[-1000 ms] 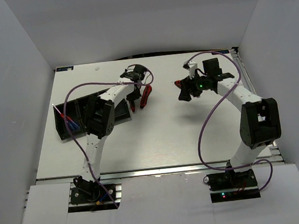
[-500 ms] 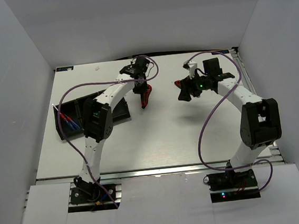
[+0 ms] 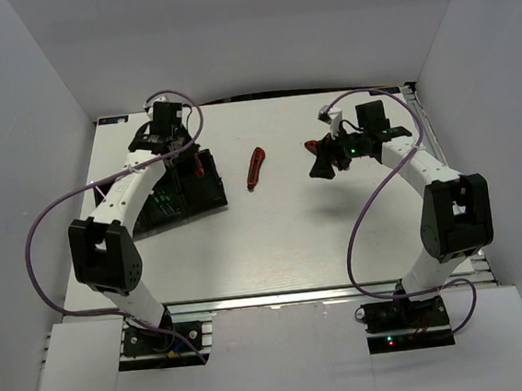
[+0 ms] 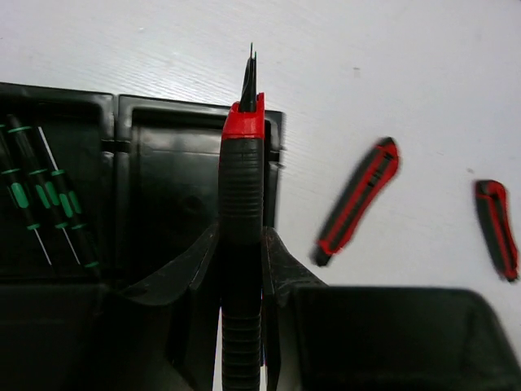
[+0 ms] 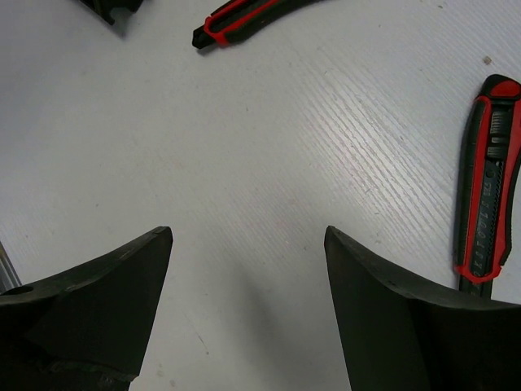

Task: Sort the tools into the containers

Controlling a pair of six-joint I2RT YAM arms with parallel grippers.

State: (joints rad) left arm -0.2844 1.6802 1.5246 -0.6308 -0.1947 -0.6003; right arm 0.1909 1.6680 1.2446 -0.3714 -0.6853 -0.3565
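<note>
The left fingers (image 4: 281, 265) are clenched on a red-and-black cutter (image 4: 242, 179) and hold it over the black tray (image 4: 163, 130) at the left of the worktop (image 3: 284, 239). The left wrist view shows this best: the cutter sticks straight out between the two fingers. It hangs over the box next to the one with the green-and-black screwdrivers (image 4: 41, 195) in it. I cannot tell if the cutter touches the tray. From the top view the held cutter is only a small red bit by the far right end of the tray, and the screwdrivers are just a few green specks (image 3: 163, 203). The right fingers (image 5: 98, 301) are spread wide and grasp nothing, with bare worktop between them. The right wrist view shows a second cutter (image 5: 488, 204) lying flat just beside the right-hand finger, not between the two. In the top view the arm hides most of that cutter, so only a red tip (image 3: 312, 144) shows. A third cutter (image 3: 255, 166) lies alone on the worktop between the tray and the right fingers, well apart from both. The top view shows it whole. The right wrist view catches only part of it (image 5: 244, 16) at the top edge, near a corner of the tray (image 5: 114, 10). The left wrist view shows both loose cutters side by side.
</note>
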